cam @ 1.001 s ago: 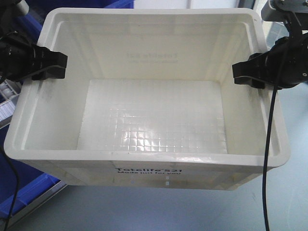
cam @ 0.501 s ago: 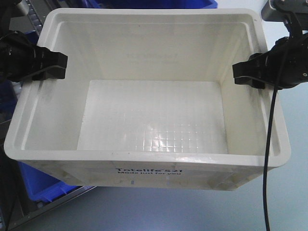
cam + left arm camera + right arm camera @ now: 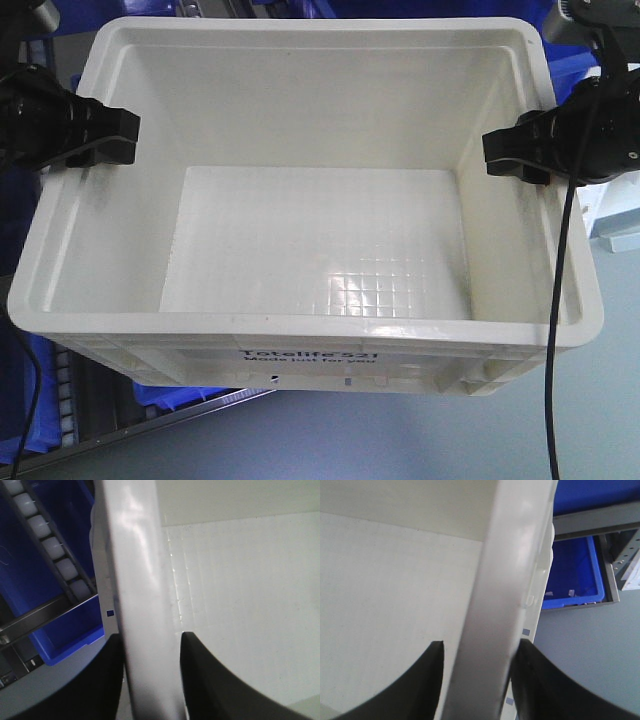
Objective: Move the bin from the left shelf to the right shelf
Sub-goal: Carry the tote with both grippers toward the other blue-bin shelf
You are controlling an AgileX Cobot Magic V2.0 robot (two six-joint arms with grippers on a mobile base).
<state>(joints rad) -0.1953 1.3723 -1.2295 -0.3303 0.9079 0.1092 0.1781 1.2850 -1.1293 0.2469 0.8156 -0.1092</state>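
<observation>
The bin (image 3: 310, 120), a large white tote with black "Totelife 521" print on its near side, hangs in the air and fills the front view; it is empty. My left gripper (image 3: 112, 140) is shut on the bin's left rim (image 3: 140, 580), one black finger (image 3: 212, 680) inside the wall and one outside. Across from it, my right gripper (image 3: 510, 152) is shut on the right rim (image 3: 515, 570), its fingers (image 3: 405, 685) straddling the wall the same way.
Blue bins (image 3: 190, 392) and a grey shelf rail with white rollers (image 3: 50, 550) lie below and left of the tote. Another blue bin (image 3: 570, 575) sits on a grey shelf frame at right. Grey floor (image 3: 400, 440) shows beneath.
The tote stays fixed between both grippers while the background shifts: the blue bins and shelf rail slide under it and a blue bin appears behind the far rim.
</observation>
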